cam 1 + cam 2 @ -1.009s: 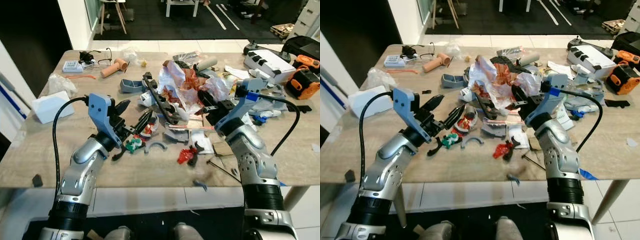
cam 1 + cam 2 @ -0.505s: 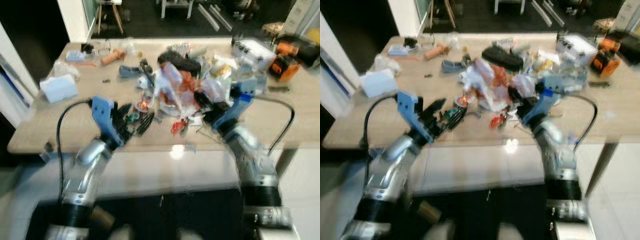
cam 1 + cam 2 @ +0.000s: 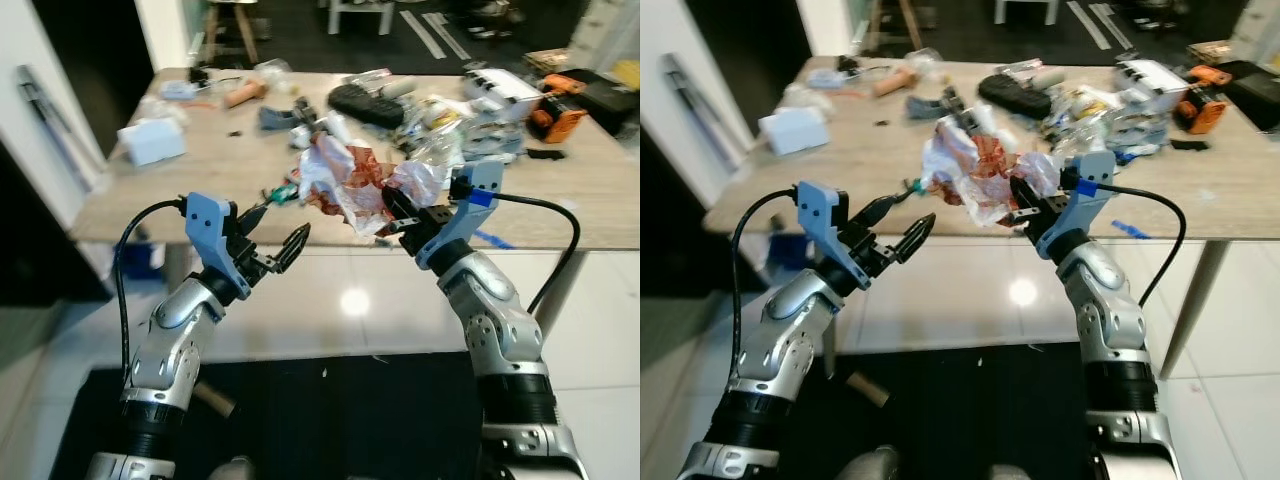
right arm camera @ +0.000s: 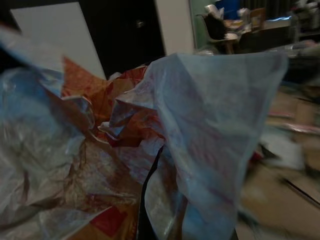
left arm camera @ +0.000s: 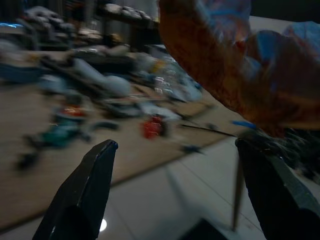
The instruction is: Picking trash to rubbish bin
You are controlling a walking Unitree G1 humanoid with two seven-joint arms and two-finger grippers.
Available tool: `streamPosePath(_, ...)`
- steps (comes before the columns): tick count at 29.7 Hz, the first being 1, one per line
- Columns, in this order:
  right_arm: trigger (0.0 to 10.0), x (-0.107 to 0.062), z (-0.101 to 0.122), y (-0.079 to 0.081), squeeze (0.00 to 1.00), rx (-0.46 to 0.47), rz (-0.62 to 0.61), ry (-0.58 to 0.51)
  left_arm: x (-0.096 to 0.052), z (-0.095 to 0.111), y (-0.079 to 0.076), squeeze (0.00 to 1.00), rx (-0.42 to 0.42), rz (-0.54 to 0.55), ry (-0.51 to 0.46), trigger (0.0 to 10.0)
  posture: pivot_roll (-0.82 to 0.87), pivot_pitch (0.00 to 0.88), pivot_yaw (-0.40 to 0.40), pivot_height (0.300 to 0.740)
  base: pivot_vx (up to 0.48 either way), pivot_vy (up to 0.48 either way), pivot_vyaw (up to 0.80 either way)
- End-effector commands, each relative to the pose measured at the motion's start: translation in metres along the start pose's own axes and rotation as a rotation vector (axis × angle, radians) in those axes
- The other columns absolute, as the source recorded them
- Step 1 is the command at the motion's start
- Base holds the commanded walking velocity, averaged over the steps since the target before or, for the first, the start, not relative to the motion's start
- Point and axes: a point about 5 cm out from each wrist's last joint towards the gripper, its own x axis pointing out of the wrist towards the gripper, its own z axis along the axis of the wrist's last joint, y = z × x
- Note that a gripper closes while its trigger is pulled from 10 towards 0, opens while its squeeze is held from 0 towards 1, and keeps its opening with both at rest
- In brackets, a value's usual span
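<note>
Seen from the robot's head, the machine stands back from a cluttered wooden tabletop (image 3: pixel 200 190), both silver arms raised over the white tiled floor (image 3: pixel 340 320). The right hand (image 3: pixel 400 214) grips a big crumpled wad of white and red-brown wrapper trash (image 3: pixel 345 178), holding it in the air at the tabletop's near edge, just in front of the robot. The left hand (image 3: pixel 272 232) hangs beside it, its two black fingers spread wide and holding nothing, their tips near the lower left side of the wad. Behind the wad the tabletop carries a spread of clutter: a white box (image 3: pixel 150 143) near the left end, a black case (image 3: pixel 365 105) toward the middle, an orange and black tool (image 3: pixel 553 118) at the far right. A cardboard tube (image 3: pixel 867 389) lies on the dark mat below the robot.

From the left wrist, two black fingers (image 5: pixel 82 195) stand well apart, with pale floor between them. The orange-tinted underside of the wrapper trash (image 5: pixel 235 75) looms above the far finger, and beyond lies the blurred tabletop edge strewn with small red and green scraps.

From the right wrist, crumpled wrapper trash (image 4: pixel 150 150) presses close against the lens, whitish plastic over red-brown paper, with a dark finger (image 4: pixel 147 200) closed into its folds. A dim room shows behind.
</note>
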Motion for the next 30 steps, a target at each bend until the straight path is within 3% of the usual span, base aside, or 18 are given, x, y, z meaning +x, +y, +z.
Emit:
streamPosePath(1,10.0,-0.0029,-0.0015,-0.0047,0.0,-0.006,-0.022,0.019,0.0033,-0.0012,-0.002,0.0,0.015,-0.02,0.008,10.0,-0.07,0.0,-0.026,0.74,0.0,0.0,-0.8)
streamPosePath(19,10.0,-0.002,-0.0047,-0.0044,0.0,-0.004,-0.017,0.042,0.008,-0.0025,0.0004,0.0,0.051,-0.028,0.007,10.0,-0.08,0.0,-0.023,0.74,0.0,0.0,-0.8)
streamPosePath(30,10.0,-0.0027,-0.0085,-0.0051,0.0,-0.005,0.004,0.069,0.0096,-0.0024,0.0022,0.0,0.019,-0.028,-0.019,10.0,-0.08,0.0,-0.021,0.74,0.0,0.0,-0.8)
